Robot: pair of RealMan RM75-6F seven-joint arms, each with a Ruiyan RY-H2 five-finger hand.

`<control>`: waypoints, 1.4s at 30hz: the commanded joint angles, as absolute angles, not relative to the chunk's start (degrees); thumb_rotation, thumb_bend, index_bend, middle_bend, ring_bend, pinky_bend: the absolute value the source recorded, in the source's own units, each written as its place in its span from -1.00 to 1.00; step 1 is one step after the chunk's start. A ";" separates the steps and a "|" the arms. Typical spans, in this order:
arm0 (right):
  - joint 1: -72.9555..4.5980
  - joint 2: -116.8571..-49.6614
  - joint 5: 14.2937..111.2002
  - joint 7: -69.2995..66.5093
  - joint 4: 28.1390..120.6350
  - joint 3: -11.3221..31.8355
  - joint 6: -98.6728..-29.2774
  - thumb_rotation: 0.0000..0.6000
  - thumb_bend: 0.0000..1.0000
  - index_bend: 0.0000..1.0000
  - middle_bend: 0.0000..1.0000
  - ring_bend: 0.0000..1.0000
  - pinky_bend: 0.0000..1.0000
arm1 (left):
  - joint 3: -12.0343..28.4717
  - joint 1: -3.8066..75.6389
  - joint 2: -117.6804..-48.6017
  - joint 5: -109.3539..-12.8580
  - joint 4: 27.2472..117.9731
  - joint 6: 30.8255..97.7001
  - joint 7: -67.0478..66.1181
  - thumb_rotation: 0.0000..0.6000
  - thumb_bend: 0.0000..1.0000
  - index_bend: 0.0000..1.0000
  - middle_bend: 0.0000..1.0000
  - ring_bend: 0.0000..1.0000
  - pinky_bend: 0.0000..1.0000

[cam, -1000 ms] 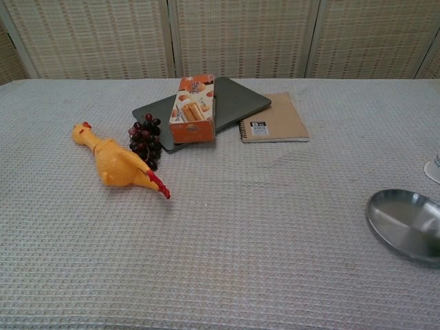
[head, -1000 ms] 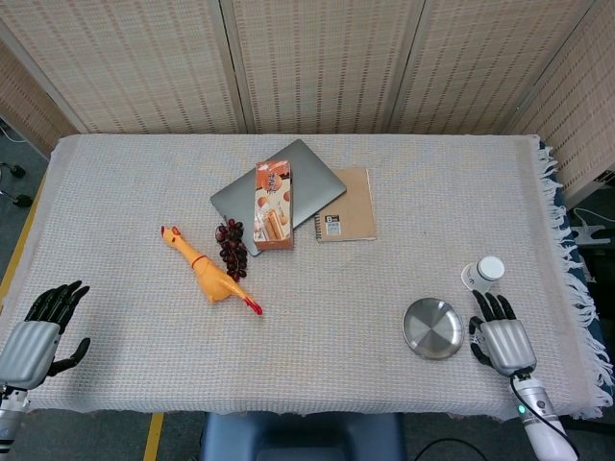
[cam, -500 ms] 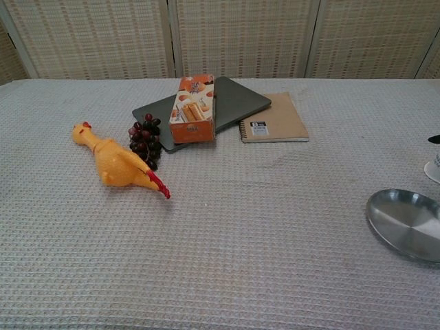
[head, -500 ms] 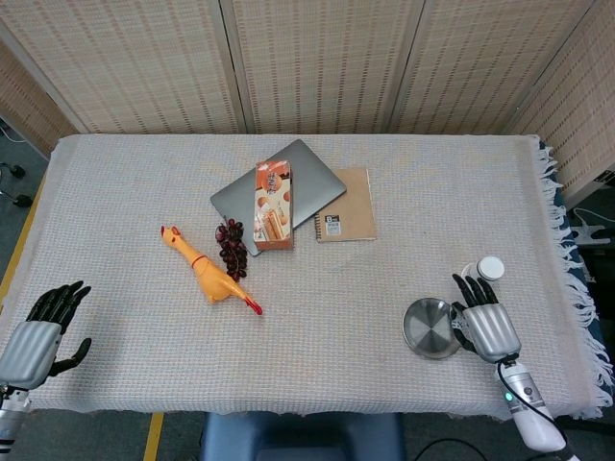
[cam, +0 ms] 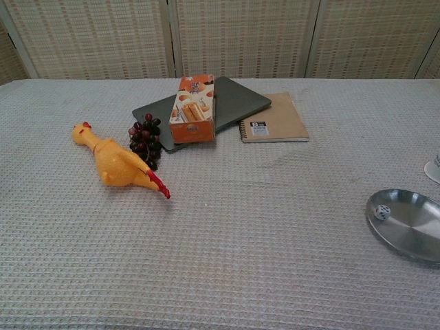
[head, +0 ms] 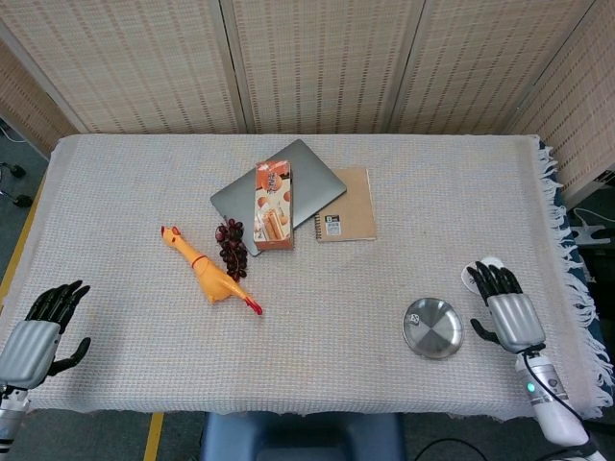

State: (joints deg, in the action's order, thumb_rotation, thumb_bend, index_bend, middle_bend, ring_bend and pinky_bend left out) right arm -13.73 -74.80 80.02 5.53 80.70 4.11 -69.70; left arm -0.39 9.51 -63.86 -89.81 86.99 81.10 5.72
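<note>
The right hand (head: 509,312) hovers over the near right part of the desk (head: 384,288), its fingers (head: 492,279) spread and stretched forward, holding nothing. Their tips lie over a small upside-down white cup (head: 476,274), which they mostly cover in the head view; I cannot tell whether they touch it. In the chest view only the cup's edge shows at the right border. Just to the inner side of these fingers sits a round metal dish (head: 432,327), and in it lies a small white die (cam: 382,212), close to the dish's left rim as the chest view shows it.

The left hand (head: 34,336) hangs at the near left edge of the desk, its fingers (head: 60,300) loosely spread and empty, well apart from everything else.

Farther out, between the two hands and nearer the left one, a yellow rubber chicken (head: 207,274) lies on its side, with a bunch of dark grapes (head: 232,248) touching its far side. Beyond the grapes an orange snack box (head: 273,205) rests on a grey laptop (head: 312,182), and a brown notebook (head: 348,206) lies just beside the laptop, toward the right hand's side.
</note>
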 commanded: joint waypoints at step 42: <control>-22.40 -81.25 76.10 -4.33 65.36 7.39 -60.96 1.00 -0.61 0.11 -0.22 -0.42 -0.12 | 0.01 9.87 -64.50 -88.04 86.67 79.54 4.21 1.00 -0.21 -1.00 -1.00 -1.00 -0.84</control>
